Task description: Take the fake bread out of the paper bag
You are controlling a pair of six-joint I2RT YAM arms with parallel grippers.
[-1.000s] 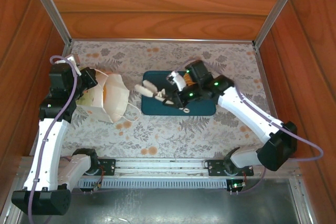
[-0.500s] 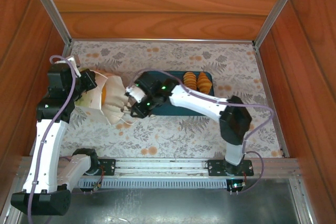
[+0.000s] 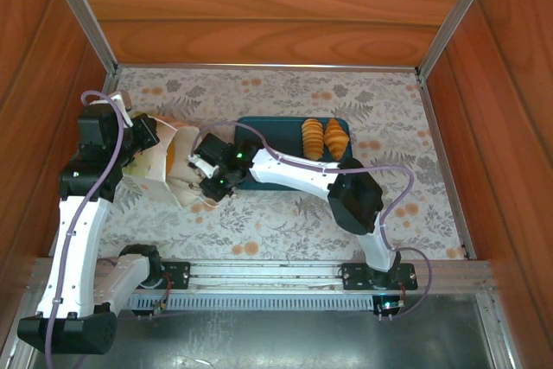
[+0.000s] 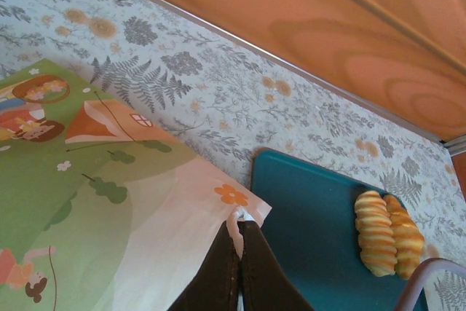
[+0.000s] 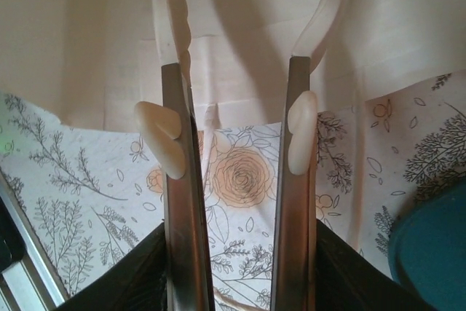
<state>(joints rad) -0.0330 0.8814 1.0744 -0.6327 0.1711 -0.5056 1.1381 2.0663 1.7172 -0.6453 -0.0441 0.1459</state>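
The paper bag (image 3: 160, 170) lies on its side at the left, mouth toward the centre; its green printed panel (image 4: 65, 180) faces up. My left gripper (image 3: 154, 137) is shut on the bag's upper rim (image 4: 240, 216). My right gripper (image 3: 200, 172) holds a pair of tongs, their tips (image 5: 171, 34) reaching into the bag's white inside (image 5: 240, 56) with nothing between them. Two ridged croissants of fake bread (image 3: 313, 137) (image 3: 336, 138) lie side by side on the teal tray (image 3: 276, 127). A thin orange-brown strip (image 3: 173, 155) shows in the bag's mouth; I cannot tell what it is.
The teal tray (image 4: 313, 231) sits mid-table just right of the bag, with the croissants (image 4: 389, 234) at its far right end. Wooden walls (image 3: 276, 15) close in the back and sides. Floral tablecloth (image 3: 285, 222) lies bare in front of the tray.
My right arm swung left from over the tray to the bag's mouth and pushed the tongs' tips in, uncovering two croissants on the tray. The left gripper kept its hold on the rim.
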